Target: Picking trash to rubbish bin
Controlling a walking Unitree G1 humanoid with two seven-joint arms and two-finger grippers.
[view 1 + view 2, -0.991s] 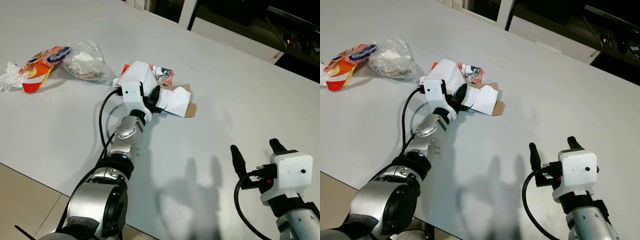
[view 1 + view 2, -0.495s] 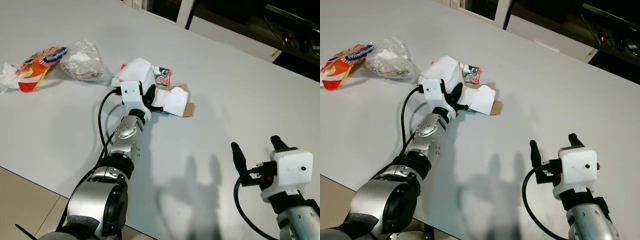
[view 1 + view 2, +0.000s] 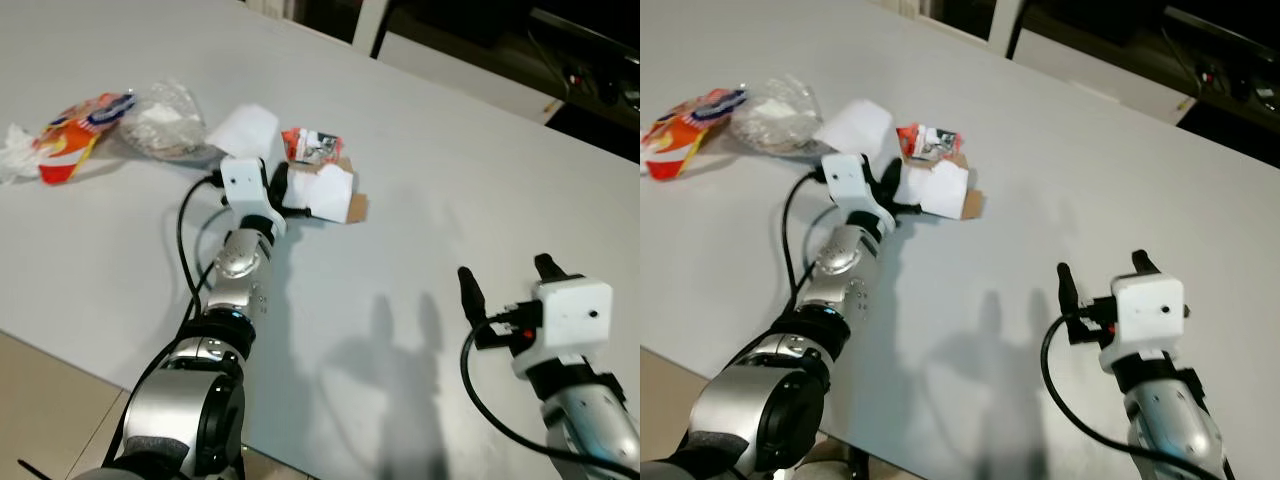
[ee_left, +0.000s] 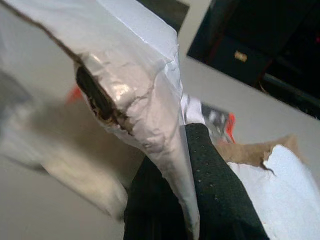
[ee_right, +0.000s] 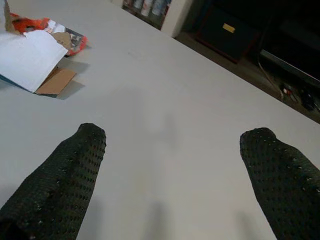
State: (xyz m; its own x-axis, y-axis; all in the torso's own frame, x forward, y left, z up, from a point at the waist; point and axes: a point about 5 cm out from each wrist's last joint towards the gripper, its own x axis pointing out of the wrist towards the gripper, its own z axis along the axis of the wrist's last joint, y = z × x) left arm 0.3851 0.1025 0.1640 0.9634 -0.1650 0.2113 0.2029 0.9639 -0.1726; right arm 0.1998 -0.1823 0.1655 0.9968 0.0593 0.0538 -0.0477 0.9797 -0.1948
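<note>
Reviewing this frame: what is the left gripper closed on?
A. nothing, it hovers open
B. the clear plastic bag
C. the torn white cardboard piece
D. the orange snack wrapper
C. The left gripper is shut on the torn white cardboard piece, and the left wrist view shows the cardboard's torn edge pinched between the black fingers; the orange snack wrapper and clear plastic bag lie apart on the table.

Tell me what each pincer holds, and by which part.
Left pincer pinches the torn white cardboard box by a ripped flap edge. Right pincer is open, holding nothing.
</note>
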